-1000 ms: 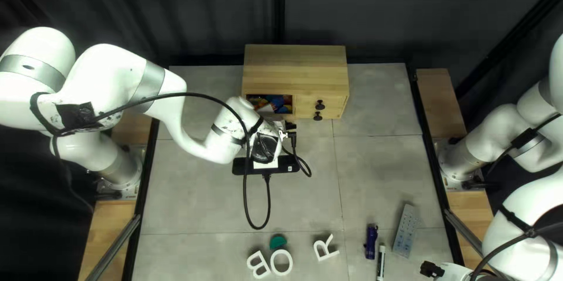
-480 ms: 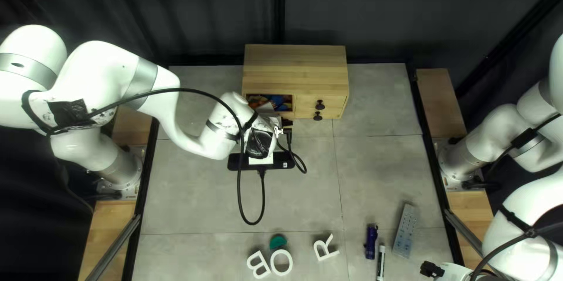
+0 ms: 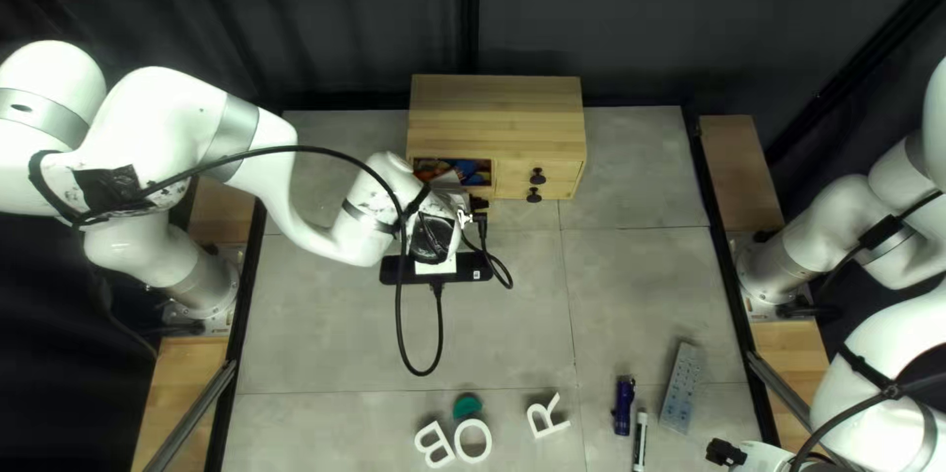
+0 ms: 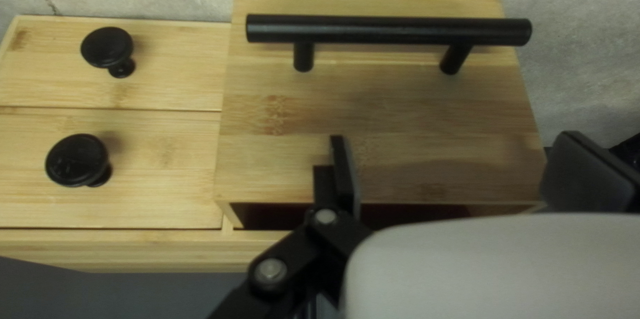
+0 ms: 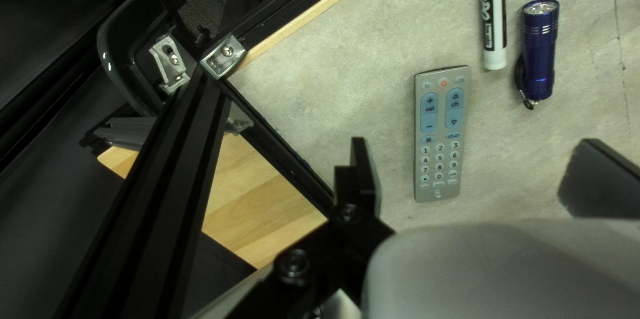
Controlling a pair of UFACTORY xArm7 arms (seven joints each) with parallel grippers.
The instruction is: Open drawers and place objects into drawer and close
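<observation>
The wooden cabinet (image 3: 498,115) stood at the upper middle of the top left view, its wide drawer (image 4: 400,116) pulled out and colourful things (image 3: 475,172) showing inside. The left gripper (image 3: 480,204) was at the cabinet's front, partly hidden by its own arm in that view. In the left wrist view, the left gripper (image 4: 453,138) was released, its fingers well apart before the wide drawer's front, with nothing gripped and the black bar handle (image 4: 387,29) ahead of them. The two small drawers beside it, with round black knobs (image 4: 78,159), were closed. At the lower right of the top left view was the right gripper (image 3: 726,452), likewise released, holding nothing; its own wrist view put the grey remote (image 5: 441,134) ahead, in line with the gap between its fingers. The white marker (image 5: 493,16) and blue flashlight (image 5: 539,49) lay farther ahead, near each other. Toward the bottom middle of the top left view, white letters B (image 3: 434,444) and O (image 3: 473,426) lay side by side, the green piece (image 3: 467,407) by the O, and the R (image 3: 540,425) to their right.
</observation>
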